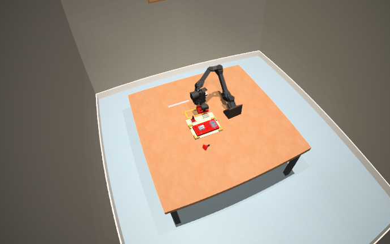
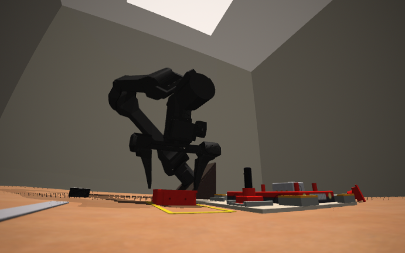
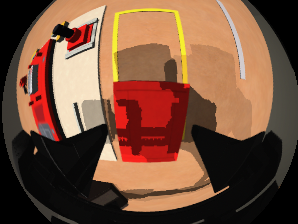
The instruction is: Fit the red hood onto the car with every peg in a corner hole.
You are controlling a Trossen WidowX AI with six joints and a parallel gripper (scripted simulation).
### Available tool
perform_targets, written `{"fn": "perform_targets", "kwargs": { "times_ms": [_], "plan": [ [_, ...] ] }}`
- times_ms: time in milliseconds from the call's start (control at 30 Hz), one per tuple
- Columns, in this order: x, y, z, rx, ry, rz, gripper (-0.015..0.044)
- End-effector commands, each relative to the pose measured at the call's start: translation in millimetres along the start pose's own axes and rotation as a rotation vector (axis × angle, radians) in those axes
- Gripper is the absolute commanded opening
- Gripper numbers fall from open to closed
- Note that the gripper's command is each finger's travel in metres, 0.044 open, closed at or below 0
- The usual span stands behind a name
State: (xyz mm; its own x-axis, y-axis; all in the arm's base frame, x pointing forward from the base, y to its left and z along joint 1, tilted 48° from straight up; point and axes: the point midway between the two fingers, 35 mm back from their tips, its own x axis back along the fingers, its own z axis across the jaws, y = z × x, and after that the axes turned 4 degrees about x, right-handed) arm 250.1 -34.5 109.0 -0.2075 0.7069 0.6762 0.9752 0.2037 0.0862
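None of the fitting done yet. Hood (image 3: pixel 149 123) flat on the table (image 1: pixel 235 157), at the near end of a yellow outline (image 3: pixel 147 12), with the car (image 1: pixel 207 126) in its jig (image 1: pixel 195 136) just beside at about 9 o'clock in the wrist view. Gripper (image 2: pixel 172 185) spread wide, empty, one finger (image 2: pixel 147 166) on each side of the hood, tips just above it, apparently not touching. Pegs (image 2: pixel 314 186) around the engine (image 2: pixel 283 186) bare. Left to do, likely: lower, clamp, lift, carry over, seat on all four pegs, let go, pull away.
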Motion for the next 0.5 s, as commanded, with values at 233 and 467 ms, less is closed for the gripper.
{"fn": "perform_targets", "kwargs": {
  "times_ms": [233,467],
  "plan": [
    [-7.1,-1.9,0.2,0.009,-0.005,0.005,0.044],
    [-10.5,-2.0,0.1,0.009,-0.005,0.005,0.044]
  ]
}}
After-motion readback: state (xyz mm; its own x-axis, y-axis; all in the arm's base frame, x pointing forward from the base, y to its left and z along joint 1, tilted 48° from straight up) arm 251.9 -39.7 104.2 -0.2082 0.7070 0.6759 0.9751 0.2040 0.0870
